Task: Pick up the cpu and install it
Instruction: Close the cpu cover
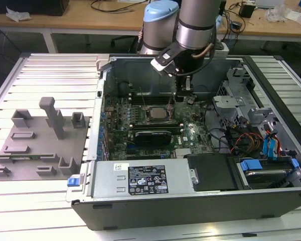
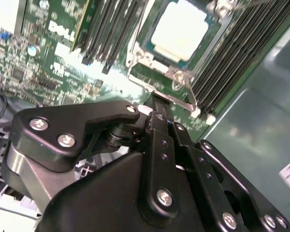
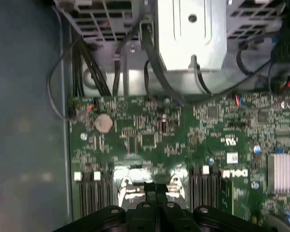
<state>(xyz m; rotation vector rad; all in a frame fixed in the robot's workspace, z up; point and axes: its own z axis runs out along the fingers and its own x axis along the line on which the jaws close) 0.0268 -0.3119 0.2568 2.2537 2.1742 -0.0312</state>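
The cpu [image 2: 183, 29] lies seated in the socket [image 2: 146, 48] at the centre of the motherboard [image 2: 38, 58]; installation appears near complete. The gripper [image 2: 157, 105], closed and empty, hangs just beside the socket lever [image 2: 182, 81], where fine positioning is required.

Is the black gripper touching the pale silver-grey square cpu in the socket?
Apart. In the second wrist view a strip of metal socket frame shows between the black gripper and the pale silver-grey square cpu.

White logo lettering [image 3: 234, 172] stands on the green motherboard [image 3: 145, 140]; a black-and-white printed label [image 1: 146, 179] covers the power supply [image 1: 108, 186].
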